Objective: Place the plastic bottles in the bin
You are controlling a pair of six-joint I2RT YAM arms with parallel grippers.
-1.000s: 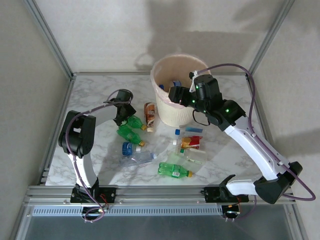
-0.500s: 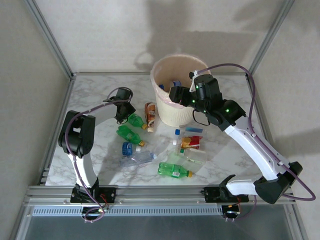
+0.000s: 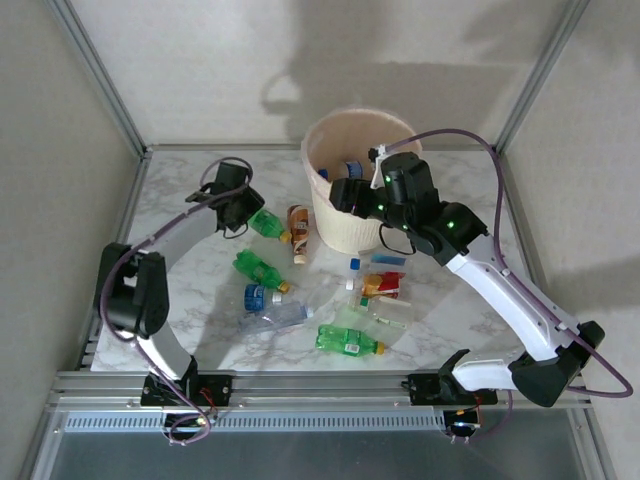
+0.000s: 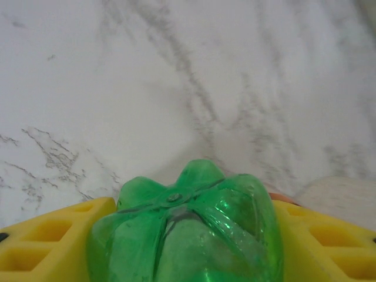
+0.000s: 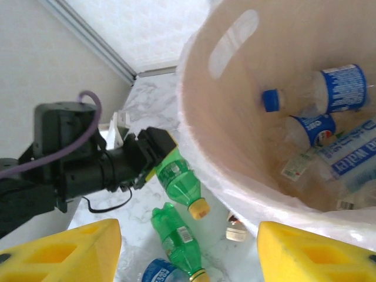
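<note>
Beside the bin (image 3: 335, 228), a green bottle (image 3: 266, 224) has just been pinched and lifted by the left pincer (image 3: 247, 215), ready for handing over; the right pincer (image 3: 342, 193) is spread.

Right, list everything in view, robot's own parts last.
bin: one, cream-beige with pinkish liner, far centre.
bottles in the bin: at least three, clear with blue labels, at its bottom.
held green bottle: one, green with yellow cap, left of the bin.
brown-orange bottle: one, lying by the bin's left side.
loose green bottles: two, left of centre and near front.
clear bottles: several, some crushed, blue or red labels, heaped before the bin.
table: one, white marble.
left tool: yellow fingers, shut on the held green bottle.
right tool: yellow fingers, open, at the bin's rim.
</note>
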